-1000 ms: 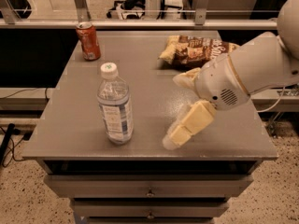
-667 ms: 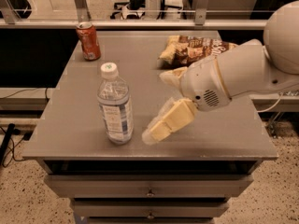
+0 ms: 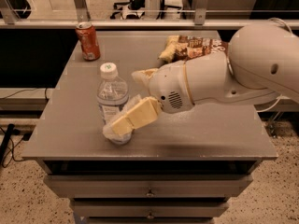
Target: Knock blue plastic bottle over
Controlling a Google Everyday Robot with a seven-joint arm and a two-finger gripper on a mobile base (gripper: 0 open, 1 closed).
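Gripper [image 3: 124, 101]: my two-finger claw, right at the blue plastic bottle [image 3: 112, 91], its fingers spread apart.
Fingers [image 3: 138, 115]: pale yellow, flat and wedge-shaped, blunt at the tips.
Wrist housing [image 3: 175, 85]: my smooth cream shell, rounded like an egg, with a small round patch of grille dots on its side.
Seam ring [image 3: 187, 80]: a thin tan line circling me just behind the wrist housing.
Forearm [image 3: 210, 78]: plain off-white tube, no markings I can make out.
Elbow shell [image 3: 264, 59]: big, bulbous and off-white, with one small dark hole.
Cable [image 3: 280, 22]: thin and pale, arching over the top of that shell.
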